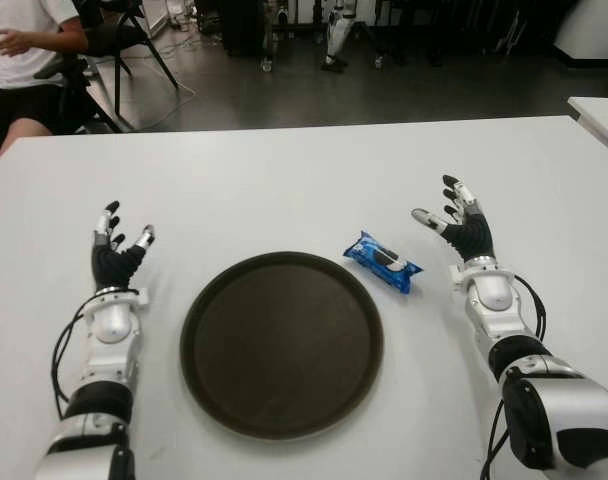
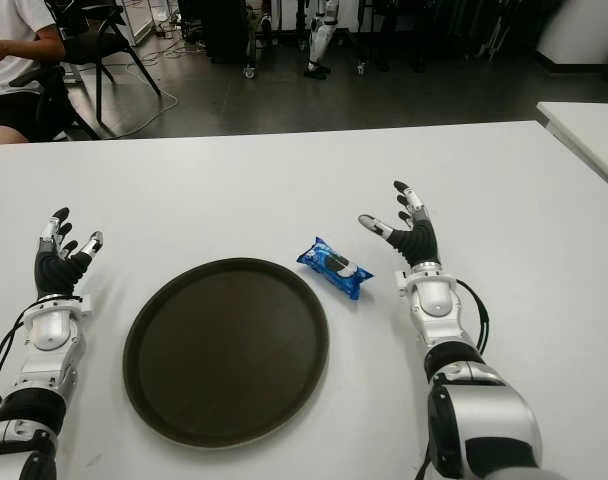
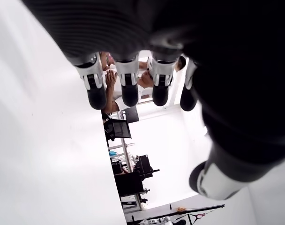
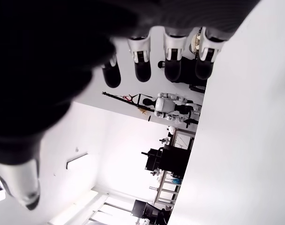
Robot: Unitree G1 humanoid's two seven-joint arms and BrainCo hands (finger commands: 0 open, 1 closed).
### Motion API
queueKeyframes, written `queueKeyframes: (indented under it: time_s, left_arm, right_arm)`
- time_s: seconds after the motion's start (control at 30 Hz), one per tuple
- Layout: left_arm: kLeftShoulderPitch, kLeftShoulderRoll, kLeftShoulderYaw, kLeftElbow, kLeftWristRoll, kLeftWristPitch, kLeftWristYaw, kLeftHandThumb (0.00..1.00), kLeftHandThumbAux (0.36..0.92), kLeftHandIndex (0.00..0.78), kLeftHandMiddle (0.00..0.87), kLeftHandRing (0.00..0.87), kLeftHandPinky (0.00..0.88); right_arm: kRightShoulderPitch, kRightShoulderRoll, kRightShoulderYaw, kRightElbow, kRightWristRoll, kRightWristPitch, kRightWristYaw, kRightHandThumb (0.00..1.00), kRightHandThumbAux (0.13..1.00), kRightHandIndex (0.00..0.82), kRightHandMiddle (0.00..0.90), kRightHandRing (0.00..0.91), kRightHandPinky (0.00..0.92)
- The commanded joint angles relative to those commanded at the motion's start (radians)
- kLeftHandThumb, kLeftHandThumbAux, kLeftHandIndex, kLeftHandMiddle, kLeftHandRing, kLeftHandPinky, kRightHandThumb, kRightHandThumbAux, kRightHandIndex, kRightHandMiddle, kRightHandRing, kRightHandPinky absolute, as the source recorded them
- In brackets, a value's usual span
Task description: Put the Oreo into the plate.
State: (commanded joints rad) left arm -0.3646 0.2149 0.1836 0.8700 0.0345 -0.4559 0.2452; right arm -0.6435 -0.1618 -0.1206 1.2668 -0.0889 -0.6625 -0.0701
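Note:
A blue Oreo packet (image 1: 383, 261) lies on the white table (image 1: 284, 180), just off the far right rim of a round dark brown plate (image 1: 282, 343) that holds nothing. My right hand (image 1: 456, 217) hovers to the right of the packet, fingers spread and empty, a short gap from it. Left of the plate, my left hand (image 1: 117, 242) shows with its fingers spread and nothing in them. Both wrist views show only straight fingers (image 3: 128, 86) and the room beyond.
A seated person (image 1: 24, 55) is at the table's far left corner, beside chairs. A second white table (image 1: 599, 115) shows its edge at the far right. Dark floor and equipment lie beyond the far edge.

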Motion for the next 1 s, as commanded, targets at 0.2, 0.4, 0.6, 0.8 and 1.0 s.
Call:
queueKeyframes:
  time_s: [0.2, 0.4, 0.6, 0.8, 1.0]
  left_arm:
    - [-0.008, -0.002, 0.003, 0.011, -0.005, -0.005, 0.002, 0.010, 0.741, 0.017, 0.025, 0.005, 0.004]
    - [-0.008, -0.004, 0.004, 0.011, -0.006, -0.007, 0.001, 0.001, 0.739, 0.012, 0.022, 0.002, 0.003]
    - [-0.007, -0.003, 0.003, 0.007, -0.005, -0.005, -0.003, 0.000, 0.738, 0.010, 0.022, 0.000, 0.001]
    - [-0.004, 0.002, 0.005, 0.002, -0.008, 0.001, -0.008, 0.000, 0.725, 0.019, 0.031, 0.004, 0.003]
    - [-0.007, 0.005, 0.006, 0.008, -0.006, 0.001, -0.006, 0.000, 0.720, 0.020, 0.031, 0.009, 0.011]
  right_arm:
    - [0.000, 0.000, 0.000, 0.004, -0.003, -0.007, -0.011, 0.000, 0.616, 0.000, 0.000, 0.000, 0.000]
    - [-0.002, 0.002, -0.004, 0.007, 0.002, -0.003, -0.003, 0.000, 0.636, 0.000, 0.000, 0.000, 0.000]
    - [-0.002, 0.000, 0.011, 0.006, -0.020, 0.002, -0.036, 0.000, 0.642, 0.000, 0.000, 0.000, 0.000]
    - [-0.003, -0.001, 0.023, 0.003, -0.037, 0.010, -0.055, 0.000, 0.635, 0.000, 0.000, 0.000, 0.000]
    - [-0.001, -0.003, 0.035, -0.001, -0.042, 0.013, -0.057, 0.000, 0.628, 0.000, 0.000, 0.000, 0.000]
